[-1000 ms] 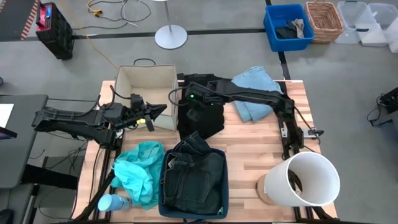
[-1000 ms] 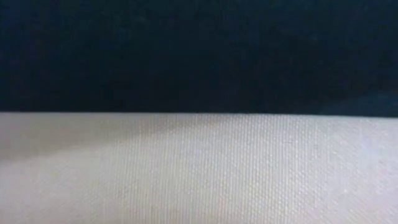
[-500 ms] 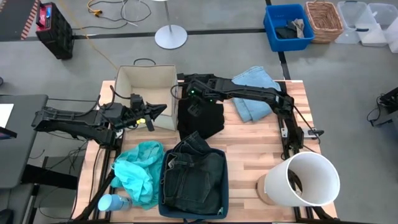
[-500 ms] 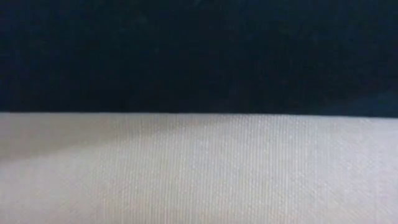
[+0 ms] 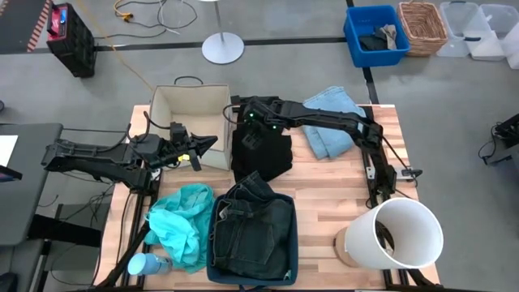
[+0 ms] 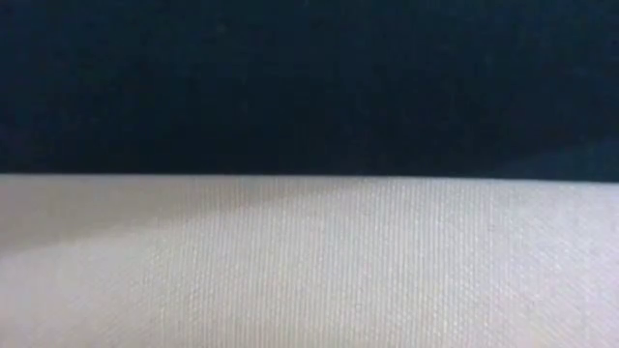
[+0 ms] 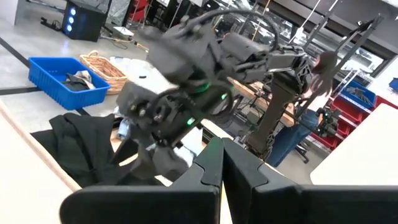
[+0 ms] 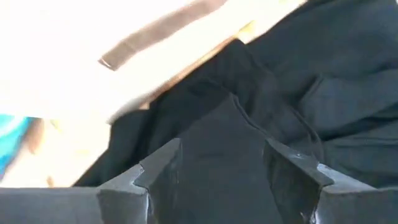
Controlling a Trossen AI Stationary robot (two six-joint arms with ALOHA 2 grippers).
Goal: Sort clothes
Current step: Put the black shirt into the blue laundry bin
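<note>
Two arms work over one wooden table. The left gripper hangs just beside the one beige fabric bin at the table's far left, its two fingers pressed together with nothing between them; the left wrist view shows them meeting edge to edge.

Four garments lie out. At the near left is the one bright teal garment, crumpled, with a pale blue bottle at its near edge. Just right of it, the one dark charcoal denim garment fills a dark blue tray. Beyond that, beside the bin, sits the one black garment in a heap. The right gripper is above its middle; in the right wrist view its fingers stand wide apart with black cloth visible below between them, not gripped. Farther right, the one light blue denim garment lies partly under the right arm.

One white cylindrical bin lies at the near right corner.
</note>
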